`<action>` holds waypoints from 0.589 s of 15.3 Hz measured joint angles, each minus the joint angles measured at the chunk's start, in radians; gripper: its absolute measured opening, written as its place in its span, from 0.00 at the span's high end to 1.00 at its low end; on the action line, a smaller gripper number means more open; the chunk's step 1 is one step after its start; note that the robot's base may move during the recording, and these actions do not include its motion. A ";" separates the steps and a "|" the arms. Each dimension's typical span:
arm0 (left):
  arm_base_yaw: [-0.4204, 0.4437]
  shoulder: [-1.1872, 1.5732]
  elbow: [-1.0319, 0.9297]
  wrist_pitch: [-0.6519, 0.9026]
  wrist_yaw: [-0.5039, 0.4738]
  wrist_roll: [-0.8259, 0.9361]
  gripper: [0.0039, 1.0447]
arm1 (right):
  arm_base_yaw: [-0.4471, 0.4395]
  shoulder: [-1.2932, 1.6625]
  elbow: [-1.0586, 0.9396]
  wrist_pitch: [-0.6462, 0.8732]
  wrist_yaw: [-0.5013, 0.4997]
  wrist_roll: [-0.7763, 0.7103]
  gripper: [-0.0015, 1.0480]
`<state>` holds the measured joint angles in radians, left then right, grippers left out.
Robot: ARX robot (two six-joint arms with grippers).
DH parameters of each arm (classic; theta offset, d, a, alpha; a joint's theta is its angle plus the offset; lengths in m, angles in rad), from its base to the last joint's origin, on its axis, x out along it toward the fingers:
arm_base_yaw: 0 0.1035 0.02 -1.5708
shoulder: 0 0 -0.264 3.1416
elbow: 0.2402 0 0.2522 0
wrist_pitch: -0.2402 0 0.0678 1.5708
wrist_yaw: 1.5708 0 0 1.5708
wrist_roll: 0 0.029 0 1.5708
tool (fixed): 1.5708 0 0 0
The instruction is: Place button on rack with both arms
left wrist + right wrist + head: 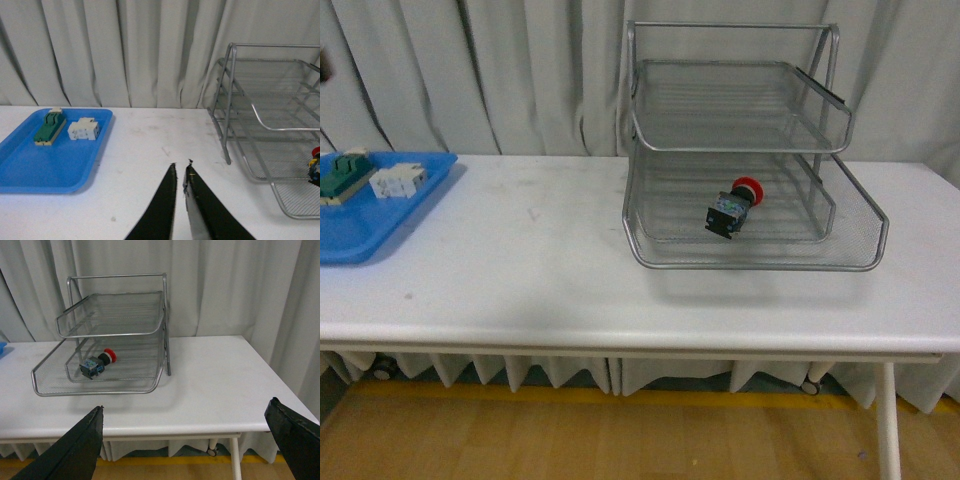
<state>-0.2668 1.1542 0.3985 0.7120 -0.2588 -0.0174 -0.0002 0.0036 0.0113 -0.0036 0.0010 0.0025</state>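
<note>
Left gripper (181,165): two black fingers, tips drawn together with only a sliver between them, holding nothing, hanging above the white table (520,270) between blue tray and rack.

Right gripper (185,407): fingers spread wide apart, nothing between them, off the table's front edge and well clear of the rack.

Button (735,205): red round cap, black-and-blue body. It lies on its side inside the rack, cap towards the back, on a lower tier beneath the top tray. Through the mesh, it is unclear which of the two lower tiers carries it. No gripper touches it.

Rack (645,140): silver wire mesh on a tubular frame, two stepped tiers, standing on the table's right half before the pale curtain (470,70). The top tier holds nothing.

Blue tray (350,240): flat plastic, at the table's left end, well apart from the rack. It holds a green block (342,175) and a white blocky part (398,182), side by side.
</note>
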 joint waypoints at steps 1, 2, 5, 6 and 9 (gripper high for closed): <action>0.033 -0.060 -0.050 0.016 0.022 0.000 0.98 | 0.000 0.000 0.000 0.000 0.000 0.000 0.06; 0.061 -0.119 -0.087 0.026 0.043 0.002 0.99 | 0.000 0.000 0.000 0.000 0.000 0.000 0.06; 0.116 -0.224 -0.204 0.000 0.111 0.003 0.99 | 0.000 0.000 0.000 0.000 0.000 0.000 0.06; 0.135 -0.271 -0.229 -0.009 0.125 0.003 0.99 | 0.000 0.000 0.000 0.000 0.000 0.000 0.06; 0.177 -0.391 -0.294 -0.069 0.167 0.003 0.99 | 0.000 0.000 0.000 0.000 0.000 0.000 0.06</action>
<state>-0.0898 0.7635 0.1043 0.6430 -0.0917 -0.0147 -0.0002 0.0036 0.0113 -0.0036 0.0010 0.0025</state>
